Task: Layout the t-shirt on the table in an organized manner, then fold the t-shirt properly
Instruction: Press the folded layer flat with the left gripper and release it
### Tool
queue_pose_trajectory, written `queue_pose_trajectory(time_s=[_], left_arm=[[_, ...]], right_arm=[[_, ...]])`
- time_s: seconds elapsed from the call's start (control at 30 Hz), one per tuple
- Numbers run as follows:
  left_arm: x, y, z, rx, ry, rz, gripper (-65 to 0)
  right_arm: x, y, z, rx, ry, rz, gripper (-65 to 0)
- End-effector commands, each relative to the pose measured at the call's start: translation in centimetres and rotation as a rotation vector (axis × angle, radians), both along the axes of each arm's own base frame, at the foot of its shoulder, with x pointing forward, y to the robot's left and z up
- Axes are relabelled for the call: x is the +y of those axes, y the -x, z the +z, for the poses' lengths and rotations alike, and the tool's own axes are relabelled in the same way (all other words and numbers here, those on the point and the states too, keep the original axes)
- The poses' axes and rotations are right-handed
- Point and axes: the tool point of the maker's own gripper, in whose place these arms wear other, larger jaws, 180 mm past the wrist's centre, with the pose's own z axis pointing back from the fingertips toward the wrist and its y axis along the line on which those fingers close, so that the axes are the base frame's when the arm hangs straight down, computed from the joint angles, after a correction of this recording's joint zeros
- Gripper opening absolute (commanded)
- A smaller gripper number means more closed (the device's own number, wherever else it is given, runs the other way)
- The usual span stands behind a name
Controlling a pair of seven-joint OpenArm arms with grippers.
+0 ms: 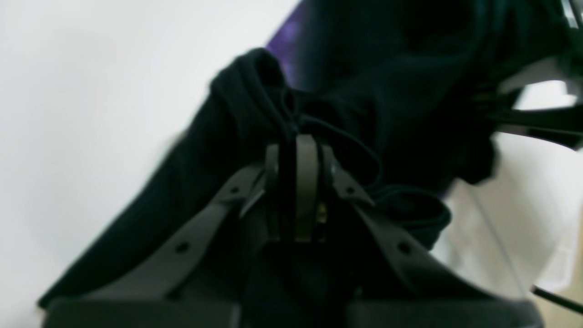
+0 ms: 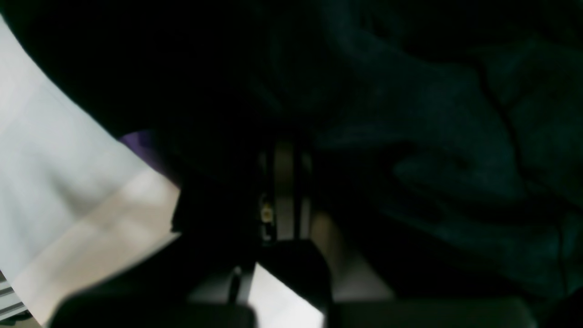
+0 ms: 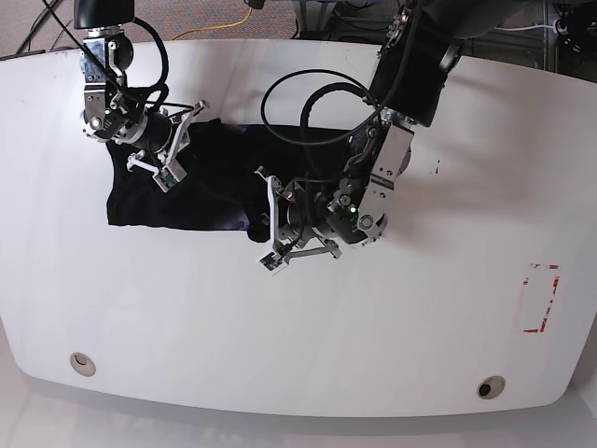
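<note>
The black t-shirt (image 3: pixel 196 191) lies bunched on the left half of the white table (image 3: pixel 373 355). At the shirt's lower right edge, my left gripper (image 3: pixel 264 222) is shut on it. The left wrist view shows its fingertips (image 1: pixel 306 146) pinching a raised fold of the t-shirt (image 1: pixel 255 100), with a purple patch (image 1: pixel 286 43) behind. My right gripper (image 3: pixel 182 145) sits at the shirt's upper left part. In the dark right wrist view, its fingers (image 2: pixel 284 164) are pressed together into the t-shirt (image 2: pixel 432 150), with a bit of purple (image 2: pixel 141 141) showing at the left.
A red rectangular outline (image 3: pixel 539 299) marks the table's right side. Two small round holes (image 3: pixel 82 362) (image 3: pixel 488 385) sit near the front edge. Black cables (image 3: pixel 308 93) loop above the shirt between the arms.
</note>
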Motion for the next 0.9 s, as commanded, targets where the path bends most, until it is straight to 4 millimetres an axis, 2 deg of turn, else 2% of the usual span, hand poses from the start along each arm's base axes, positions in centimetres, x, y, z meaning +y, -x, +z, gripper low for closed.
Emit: queue_pose_trajectory(time_s=[0.0,0.5,0.87], left_arm=[[-1.1,-1.3,2.3,-0.063,0.05,-0.006,-65.0],[-1.8,-0.7,2.6,-0.037,0.101,-0.021,-65.0],[-2.5,1.3,1.2,0.009,0.105,-0.047,-65.0]], right_arm=[[-0.8,0.4,-0.4,0.025,0.048,0.012,-64.5],[-0.7,0.2,-0.2,0.02,0.047,0.012,-64.5],[-0.7,0.1,-0.2,0.017,0.047,0.012,-64.5]])
